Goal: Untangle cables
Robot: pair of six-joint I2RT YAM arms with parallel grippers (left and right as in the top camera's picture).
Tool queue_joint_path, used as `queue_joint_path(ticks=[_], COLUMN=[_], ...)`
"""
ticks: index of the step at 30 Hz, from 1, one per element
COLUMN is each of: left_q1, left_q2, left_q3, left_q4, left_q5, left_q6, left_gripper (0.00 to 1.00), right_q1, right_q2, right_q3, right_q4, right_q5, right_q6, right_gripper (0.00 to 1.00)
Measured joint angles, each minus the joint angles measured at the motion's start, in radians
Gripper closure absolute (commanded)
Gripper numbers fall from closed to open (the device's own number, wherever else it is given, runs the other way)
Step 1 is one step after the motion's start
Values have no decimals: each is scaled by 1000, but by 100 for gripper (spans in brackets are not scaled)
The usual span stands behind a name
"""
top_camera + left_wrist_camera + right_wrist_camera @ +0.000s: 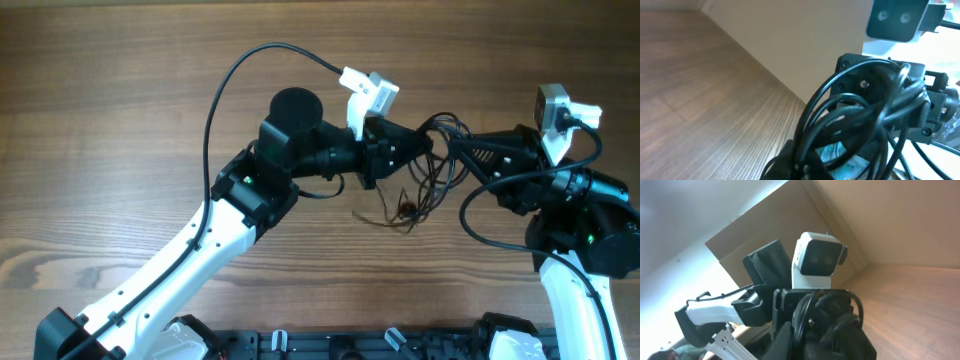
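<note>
Now, worktop (120, 120): wood-grain surface, both arms reaching in from the 6 o'clock edge
left pincer (420, 148): right of centre in the overhead view, pointing toward 3 o'clock, jaws closed on the cables
right pincer (453, 150): just beside the left pincer, pointing toward 9 o'clock, its tip in the same tangle; whether it is parted or clamped I cannot tell
cables (428, 180): thin black cords bunched between the two pincers, loops spreading toward 12 and 6 o'clock, loose ends trailing toward 7 o'clock down to the wood
left wrist view: glossy black loops cross the lens from 6 toward 2 o'clock, the other arm's black head behind them
right wrist view: dark loops low at 6 o'clock, a white camera (817, 260) above them at 12 o'clock; own fingers too blurred to read
</note>
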Motion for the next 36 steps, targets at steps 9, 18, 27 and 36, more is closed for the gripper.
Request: queue_joint_path(ticks=[9,18,27,36], left_q1=[154,164,45,-43], left_q2=[0,-40,-44,-44], left_q3=[0,0,0,0], left_q4=[13,-154,-259,-306], left_q5=[-110,-432,-521,-556], left_q6=[12,156,410,799], left_gripper=[96,96,96,96], right_q1=[-4,-4,216,278], right_q2=[4,2,-168,-337], right_q3=[7,8,161,183], right_q4=[-539,-1146,-1738,-1797], right_q5=[18,203,730,836], right_q6=[-285,-743,-1209,-2027], right_gripper=[0,0,0,0])
